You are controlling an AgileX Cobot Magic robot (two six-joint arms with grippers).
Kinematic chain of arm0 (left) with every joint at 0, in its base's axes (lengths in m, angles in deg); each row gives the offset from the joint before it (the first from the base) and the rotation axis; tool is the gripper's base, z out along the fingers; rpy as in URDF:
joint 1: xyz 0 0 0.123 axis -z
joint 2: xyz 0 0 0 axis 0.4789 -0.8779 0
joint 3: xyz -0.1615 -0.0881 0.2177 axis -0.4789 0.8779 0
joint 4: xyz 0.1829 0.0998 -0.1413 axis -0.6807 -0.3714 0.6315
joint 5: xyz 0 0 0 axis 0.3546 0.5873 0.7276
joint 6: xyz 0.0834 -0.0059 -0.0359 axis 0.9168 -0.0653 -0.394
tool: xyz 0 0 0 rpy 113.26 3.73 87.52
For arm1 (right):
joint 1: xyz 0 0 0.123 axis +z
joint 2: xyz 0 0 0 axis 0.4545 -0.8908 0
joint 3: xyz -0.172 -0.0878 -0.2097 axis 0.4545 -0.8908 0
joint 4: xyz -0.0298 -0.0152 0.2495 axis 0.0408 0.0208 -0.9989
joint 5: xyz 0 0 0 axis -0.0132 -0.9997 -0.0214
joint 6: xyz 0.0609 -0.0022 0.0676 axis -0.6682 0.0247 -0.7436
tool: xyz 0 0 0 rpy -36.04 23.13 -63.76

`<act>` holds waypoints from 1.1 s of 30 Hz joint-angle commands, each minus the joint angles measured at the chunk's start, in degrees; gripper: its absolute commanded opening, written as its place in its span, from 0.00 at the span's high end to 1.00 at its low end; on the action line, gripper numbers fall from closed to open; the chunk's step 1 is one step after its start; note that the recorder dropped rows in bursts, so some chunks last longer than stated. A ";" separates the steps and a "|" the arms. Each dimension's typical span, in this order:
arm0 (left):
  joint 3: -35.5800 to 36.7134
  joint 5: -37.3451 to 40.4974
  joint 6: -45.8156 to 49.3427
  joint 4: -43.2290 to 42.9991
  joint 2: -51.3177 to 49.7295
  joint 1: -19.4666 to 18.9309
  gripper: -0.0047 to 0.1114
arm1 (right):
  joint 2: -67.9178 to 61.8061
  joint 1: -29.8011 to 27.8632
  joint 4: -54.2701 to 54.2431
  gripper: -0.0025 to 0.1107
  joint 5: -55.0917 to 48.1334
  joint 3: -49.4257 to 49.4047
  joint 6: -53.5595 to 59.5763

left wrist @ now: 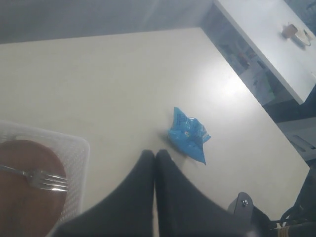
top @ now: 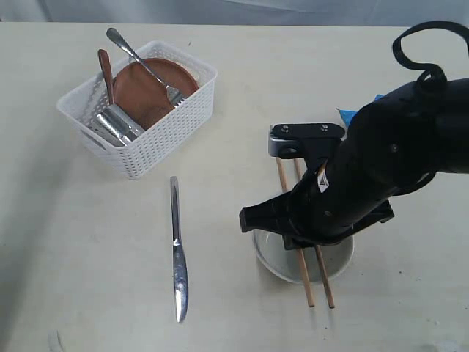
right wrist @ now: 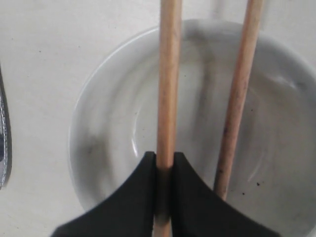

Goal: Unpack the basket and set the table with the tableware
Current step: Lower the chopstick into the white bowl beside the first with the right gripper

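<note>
Pinching one wooden chopstick btwn its black fingers, the right gripper is clenched on it over the hollow of the off-white bowl, near the middle. The 2nd chopstick runs roughly parallel just beside it, clear of the fingers, and both sticks bridge the bowl's mouth. In the ext. view their near ends poke out past the bowl's rim. Their far ends run up under the right arm, which covers much of the bowl. A steel knife lies flat on the table left of the bowl, apart from it. Left of the knife and toward the viewer the top is wide and bare. Further back-left sits the white basket, w/ a brown plate, a fork resting on the plate, a wooden spoon and a steel cup on its side. The left gripper has its fingers pressed together w/ nothing in them. It hangs high over bare table btwn the basket's corner and a crinkly blue snack packet. The table's edge and a corner lie not far past the packet.
</note>
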 commanded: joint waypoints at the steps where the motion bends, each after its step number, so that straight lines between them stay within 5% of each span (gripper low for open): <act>1: 0.39 0.72 -0.17 0.78 0.48 -0.19 0.96 | -0.06 -0.13 0.55 0.98 0.16 -0.03 0.72; 28: 0.39 0.54 -0.17 0.78 0.48 -0.19 0.96 | -2.15 -0.13 0.55 0.98 -1.00 -0.03 0.89; 33: 0.39 0.54 -0.17 0.78 0.48 -0.19 0.96 | -2.15 -0.13 0.55 0.79 -1.00 -0.03 0.89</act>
